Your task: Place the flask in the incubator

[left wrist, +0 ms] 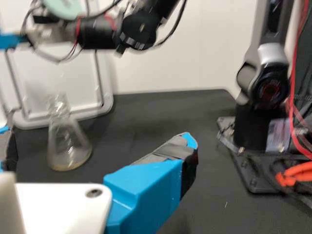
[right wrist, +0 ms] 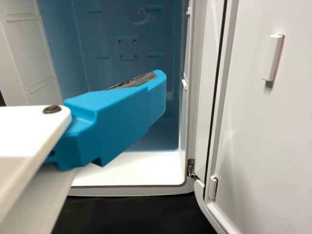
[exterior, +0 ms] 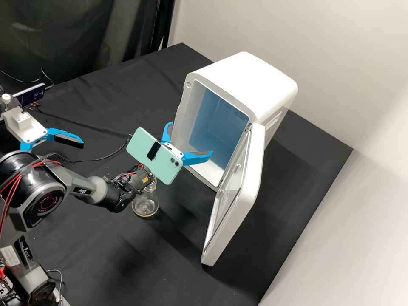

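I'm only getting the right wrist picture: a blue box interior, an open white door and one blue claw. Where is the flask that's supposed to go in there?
Observer: The flask stands upright on the bench, outside the incubator, just below that arm's wrist.
Visitor: So is the claw holding anything?
Observer: No. The right gripper is open and empty, right at the incubator's mouth.
Visitor: Is there a second arm?
Observer: Yes. The left gripper is open too, near the high view's left edge, well apart from the flask.
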